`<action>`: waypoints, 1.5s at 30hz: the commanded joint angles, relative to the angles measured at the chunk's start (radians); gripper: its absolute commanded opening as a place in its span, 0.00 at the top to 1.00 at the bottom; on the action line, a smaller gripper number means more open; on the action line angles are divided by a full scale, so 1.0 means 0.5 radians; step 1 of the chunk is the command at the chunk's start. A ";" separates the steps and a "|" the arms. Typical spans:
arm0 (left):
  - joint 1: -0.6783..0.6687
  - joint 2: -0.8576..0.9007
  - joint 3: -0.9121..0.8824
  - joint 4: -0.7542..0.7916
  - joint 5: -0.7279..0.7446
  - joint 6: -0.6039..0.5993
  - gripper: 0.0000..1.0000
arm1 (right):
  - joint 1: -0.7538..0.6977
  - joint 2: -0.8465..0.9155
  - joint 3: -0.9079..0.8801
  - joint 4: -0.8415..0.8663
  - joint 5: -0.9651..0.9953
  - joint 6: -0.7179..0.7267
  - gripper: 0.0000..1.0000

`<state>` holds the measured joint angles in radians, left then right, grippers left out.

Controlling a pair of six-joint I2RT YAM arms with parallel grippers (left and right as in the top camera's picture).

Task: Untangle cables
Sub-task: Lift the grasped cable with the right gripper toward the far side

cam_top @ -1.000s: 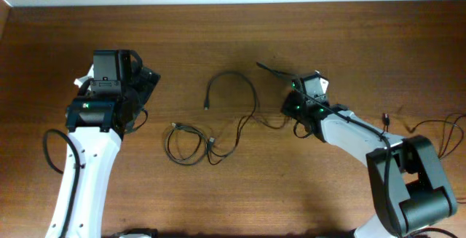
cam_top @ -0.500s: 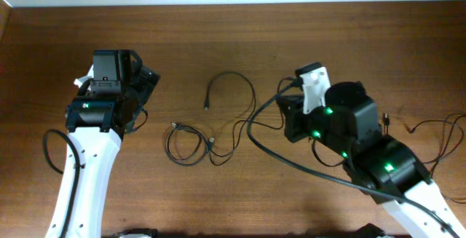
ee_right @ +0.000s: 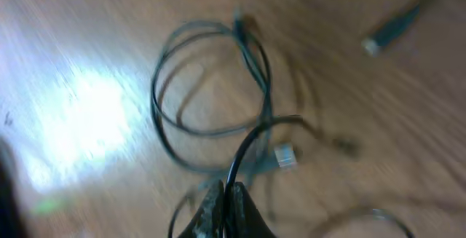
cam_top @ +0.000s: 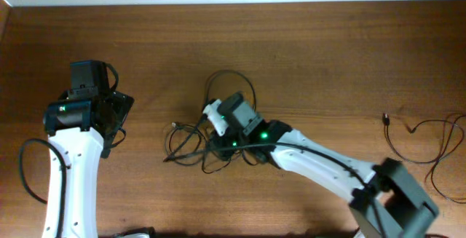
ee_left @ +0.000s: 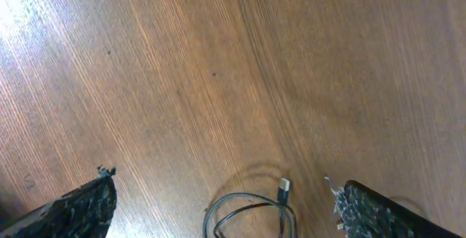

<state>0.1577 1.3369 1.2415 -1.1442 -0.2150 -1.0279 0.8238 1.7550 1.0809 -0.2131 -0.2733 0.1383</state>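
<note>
The right gripper [ee_right: 226,207] has its two fingers pressed tight together. They pinch one thin black cord of the cables [ee_right: 255,56]. The cord comes up out of the fingertips and bends away over the wood. Just past it lies a silver plug [ee_right: 285,154]. A bit farther on, the cables make a round ring that lies flat on the table [ee_right: 87,20]. A far plug [ee_right: 386,34] lies up in the corner of this view, apart from the ring. This view is blurry.

The left gripper [ee_left: 223,185] has its fingers wide apart and holds nothing. A little plug [ee_left: 284,187] on a curved cord lies on the wood below the gap between them. It touches neither finger.

From above, the right arm [cam_top: 320,161] reaches across to the middle of the table, with its tip right at the tangle. The left gripper sits off to the left side, apart from the tangle. Behind the tangle, one cord makes an open arch [cam_top: 233,73]. Far off by the right edge lies a lone cord [cam_top: 386,119], well apart from the rest.
</note>
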 commanded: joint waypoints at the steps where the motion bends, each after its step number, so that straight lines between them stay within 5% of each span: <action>1: 0.008 -0.015 0.006 -0.004 -0.034 0.024 0.01 | 0.047 0.137 0.016 0.069 -0.024 -0.030 0.93; 4: 0.008 -0.015 0.006 -0.004 -0.034 0.024 0.01 | 0.044 0.210 0.015 0.134 0.001 -0.031 0.78; 7: 0.008 -0.015 0.006 -0.004 -0.034 0.024 0.01 | 0.044 0.332 0.015 0.263 0.023 -0.031 0.44; 11: 0.008 -0.015 0.006 -0.004 -0.034 0.024 0.01 | 0.047 0.333 0.015 0.248 0.266 -0.031 0.26; 15: 0.008 -0.015 0.006 -0.004 -0.034 0.024 0.01 | 0.081 0.368 0.015 0.272 0.371 0.040 0.31; 19: 0.008 -0.015 0.006 -0.004 -0.034 0.024 0.01 | 0.080 0.455 0.015 0.319 0.374 0.165 0.58; 20: 0.008 -0.015 0.006 -0.004 -0.034 0.024 0.01 | 0.079 0.457 0.015 0.328 0.336 0.167 0.68; 21: 0.008 -0.015 0.006 -0.004 -0.034 0.024 0.01 | 0.079 0.456 0.024 0.372 0.301 0.166 0.89; 22: 0.008 -0.015 0.006 -0.004 -0.034 0.024 0.01 | 0.069 0.456 0.060 0.390 0.307 0.135 0.96; 25: 0.008 -0.015 0.006 -0.004 -0.034 0.024 0.02 | -0.043 0.306 0.533 -0.211 0.401 -0.166 0.96; 28: 0.008 -0.015 0.006 -0.004 -0.034 0.024 0.01 | -0.228 0.043 1.006 -0.924 0.670 -0.150 0.96; 31: 0.008 -0.015 0.006 -0.004 -0.034 0.024 0.01 | -0.427 -0.124 1.006 -1.093 0.840 -0.043 0.96; 33: 0.008 -0.015 0.006 -0.004 -0.034 0.024 0.01 | -0.584 -0.237 1.006 -1.187 0.577 -0.060 0.96; 38: 0.008 -0.015 0.006 -0.004 -0.034 0.024 0.01 | -0.615 -0.229 0.986 -1.472 -0.681 -1.104 0.96; 41: 0.008 -0.015 0.006 -0.004 -0.034 0.024 0.01 | -0.704 -0.280 1.167 -1.479 -0.697 -1.106 0.96; 45: 0.008 -0.015 0.006 -0.004 -0.034 0.024 0.01 | -0.828 -0.461 1.906 -1.498 -0.642 -0.889 0.96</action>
<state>0.1577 1.3369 1.2415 -1.1442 -0.2176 -1.0275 0.4263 1.5936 1.8896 -0.9562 -0.6048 -0.3733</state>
